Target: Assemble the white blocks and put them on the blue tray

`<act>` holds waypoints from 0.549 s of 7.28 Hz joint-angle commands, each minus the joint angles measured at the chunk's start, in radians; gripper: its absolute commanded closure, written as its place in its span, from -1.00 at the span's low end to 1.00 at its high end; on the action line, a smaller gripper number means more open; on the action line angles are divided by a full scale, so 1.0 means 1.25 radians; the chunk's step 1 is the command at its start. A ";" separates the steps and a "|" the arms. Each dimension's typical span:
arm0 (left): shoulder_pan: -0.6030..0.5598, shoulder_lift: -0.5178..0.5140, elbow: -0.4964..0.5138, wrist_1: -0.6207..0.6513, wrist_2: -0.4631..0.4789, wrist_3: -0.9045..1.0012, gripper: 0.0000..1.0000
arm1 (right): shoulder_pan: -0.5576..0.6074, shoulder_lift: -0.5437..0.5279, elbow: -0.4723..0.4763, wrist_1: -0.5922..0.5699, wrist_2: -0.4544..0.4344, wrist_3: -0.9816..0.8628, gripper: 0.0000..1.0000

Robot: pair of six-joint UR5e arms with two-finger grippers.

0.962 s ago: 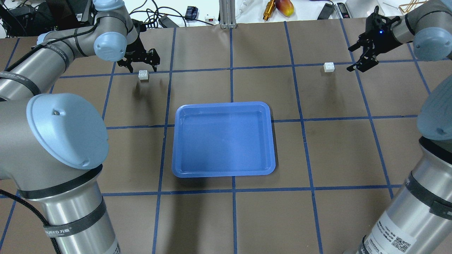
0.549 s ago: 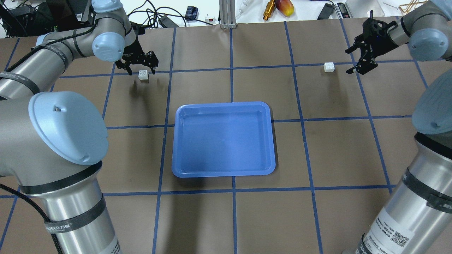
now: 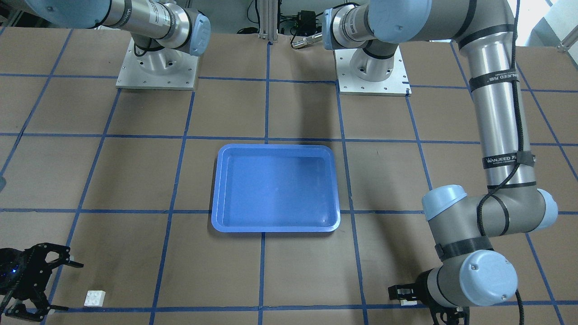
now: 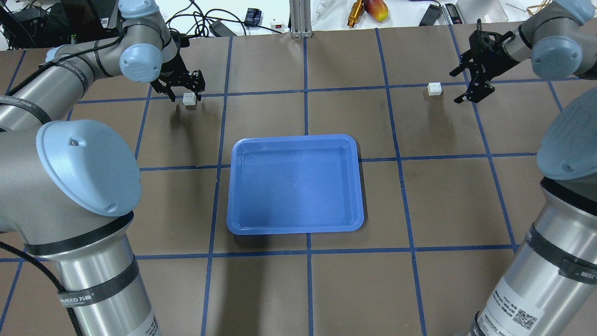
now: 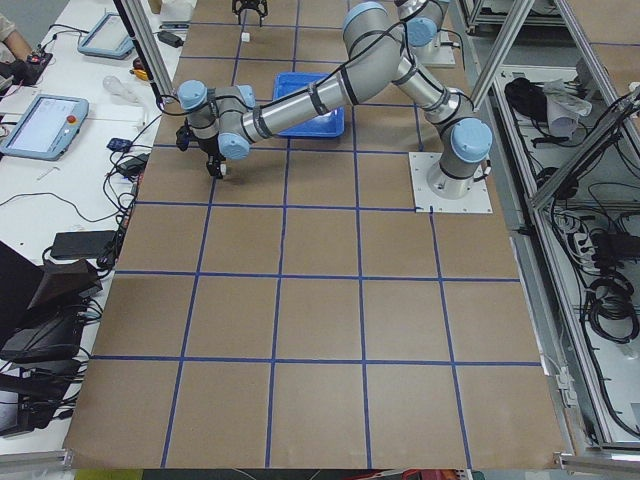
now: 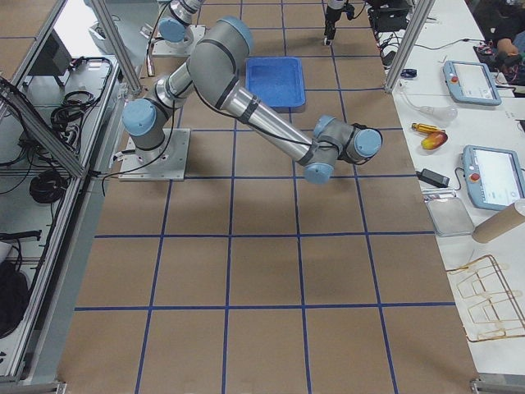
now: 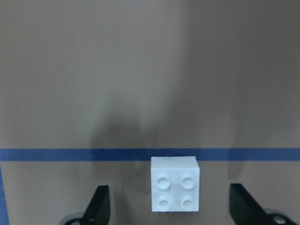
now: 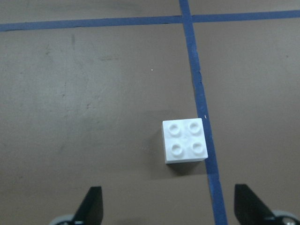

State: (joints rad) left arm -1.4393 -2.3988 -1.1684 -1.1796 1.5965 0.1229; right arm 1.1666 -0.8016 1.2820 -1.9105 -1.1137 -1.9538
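Note:
One white block (image 4: 189,98) (image 7: 175,190) lies studs up on the table, just before a blue tape line. My left gripper (image 4: 186,96) (image 7: 168,186) is open and low, one finger on either side of the block, not touching it. The other white block (image 4: 434,88) (image 8: 184,139) (image 3: 95,298) sits by a tape line at the far right. My right gripper (image 4: 456,87) (image 8: 167,188) (image 3: 67,286) is open just beside it, with the block ahead of the fingertips, not between them. The blue tray (image 4: 295,184) (image 3: 275,187) lies in the middle with nothing in it.
The brown table top (image 4: 447,200) carries a grid of blue tape. Cables, tools and a fruit (image 4: 377,8) lie on the white bench beyond the far edge. Both arm bases (image 3: 156,67) stand at the robot's side of the table.
My left gripper has come down and closer, so its fingers now flank the left block. My right gripper has shifted towards the right block. Neither block has moved.

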 commanded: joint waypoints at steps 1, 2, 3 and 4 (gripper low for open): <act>-0.001 0.000 -0.002 0.000 -0.001 0.000 -0.25 | 0.003 -0.003 -0.002 0.010 -0.004 0.008 -1.00; -0.001 0.000 -0.002 0.000 -0.001 0.000 0.05 | 0.003 -0.002 -0.007 -0.004 0.018 0.008 -0.97; -0.001 0.000 -0.003 -0.001 -0.001 0.002 0.62 | 0.003 -0.002 -0.017 0.001 0.014 0.024 -1.00; 0.000 0.000 -0.009 -0.001 -0.001 0.002 0.79 | 0.003 0.001 -0.017 -0.001 0.014 0.024 -1.00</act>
State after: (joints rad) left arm -1.4402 -2.3991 -1.1732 -1.1806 1.5954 0.1247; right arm 1.1703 -0.8031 1.2660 -1.9101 -1.0982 -1.9306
